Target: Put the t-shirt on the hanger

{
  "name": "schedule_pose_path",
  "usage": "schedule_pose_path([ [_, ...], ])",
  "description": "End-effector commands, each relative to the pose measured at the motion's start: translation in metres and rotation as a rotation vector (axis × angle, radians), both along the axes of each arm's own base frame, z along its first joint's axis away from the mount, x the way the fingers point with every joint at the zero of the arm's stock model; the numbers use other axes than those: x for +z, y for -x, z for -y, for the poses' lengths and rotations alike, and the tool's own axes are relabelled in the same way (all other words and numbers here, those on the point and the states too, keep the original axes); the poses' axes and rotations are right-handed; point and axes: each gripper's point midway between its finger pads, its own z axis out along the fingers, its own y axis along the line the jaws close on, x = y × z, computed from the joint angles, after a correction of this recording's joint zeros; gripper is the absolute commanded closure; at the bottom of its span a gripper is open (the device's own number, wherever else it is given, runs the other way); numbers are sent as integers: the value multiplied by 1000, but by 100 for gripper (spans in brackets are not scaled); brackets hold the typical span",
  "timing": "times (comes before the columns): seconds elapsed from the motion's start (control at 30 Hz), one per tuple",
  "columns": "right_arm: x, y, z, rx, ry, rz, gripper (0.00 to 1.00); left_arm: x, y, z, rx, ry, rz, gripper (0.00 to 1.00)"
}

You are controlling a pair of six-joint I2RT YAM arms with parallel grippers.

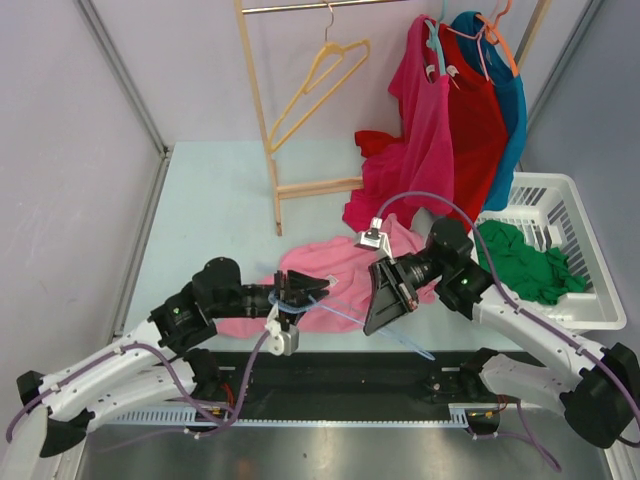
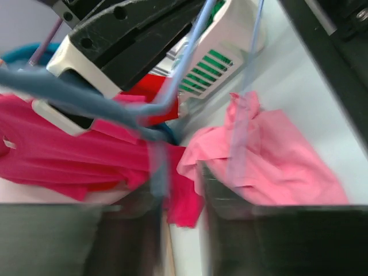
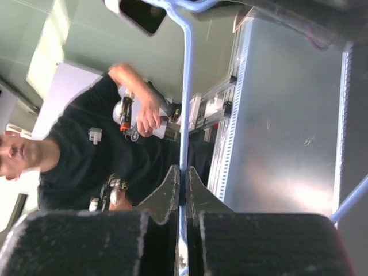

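Observation:
The light pink t-shirt [image 1: 340,262] lies crumpled on the table between the two arms; it also shows in the left wrist view [image 2: 276,155]. The thin lavender-blue hanger [image 1: 335,312] is held well above the shirt's near edge. My right gripper [image 1: 372,322] is shut on one of its thin bars [image 3: 185,103], which runs straight up from between the pads. My left gripper [image 1: 310,288] is at the hanger's other end. Its jaws stand apart, and a blurred piece of the hanger [image 2: 158,167] passes close to the left finger [image 2: 123,230].
A wooden rack [image 1: 260,110] stands at the back with a yellow hanger [image 1: 320,80] on it. A magenta shirt [image 1: 420,140] and a red shirt [image 1: 475,130] hang at the back right. A white basket [image 1: 590,230] with green cloth [image 1: 525,265] stands at the right.

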Motion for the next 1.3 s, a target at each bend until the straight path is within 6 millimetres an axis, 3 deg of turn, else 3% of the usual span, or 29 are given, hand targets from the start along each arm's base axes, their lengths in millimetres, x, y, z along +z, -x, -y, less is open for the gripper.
schedule_pose_path([
  [0.0, 17, 0, 1, 31, -52, 91, 100, 23, 3, 4, 33, 46, -62, 93],
  [0.07, 14, -16, 2, -32, -20, 73, 89, 15, -3, -1, 101, 23, -150, 100],
  [0.1, 14, -23, 3, -56, -24, 89, 76, 13, -4, -3, 117, 18, -179, 100],
  [0.13, 14, -30, 3, -72, -38, 118, 45, 14, -7, -7, 151, 18, -202, 100],
  [0.17, 19, -48, 5, -125, -34, 123, 26, -1, -4, -10, 166, -32, -275, 100],
  [0.23, 26, -71, 6, -187, -62, 208, 1, -7, 0, -14, 167, -71, -331, 100],
  [0.33, 49, -108, 9, -311, -47, 339, 0, -25, 5, -19, 189, -132, -445, 100],
  [0.37, 58, -113, 9, -311, -54, 469, 0, -29, 6, -21, 203, -144, -482, 100],
  [0.43, 50, -114, 0, -308, 15, 602, 1, -32, 1, -22, 229, -152, -513, 100],
  [0.6, 28, -87, -11, -192, 46, 882, 7, -49, -7, -27, 278, -224, -608, 100],
  [0.7, -1, -78, -11, -134, 94, 920, 9, -52, -8, -30, 287, -253, -664, 100],
  [0.83, -24, -73, -21, -67, 106, 952, 12, -50, -18, -30, 322, -224, -705, 100],
  [1.07, -49, -78, -42, -9, 125, 959, 22, -43, -30, -27, 361, -146, -726, 100],
  [1.17, -54, -80, -51, -12, 124, 954, 35, -39, -35, -30, 381, -119, -744, 100],
  [1.23, -55, -83, -54, -22, 129, 948, 61, -36, -35, -33, 385, -108, -761, 100],
  [1.27, -55, -85, -54, -27, 133, 941, 95, -32, -34, -34, 386, -90, -756, 100],
])
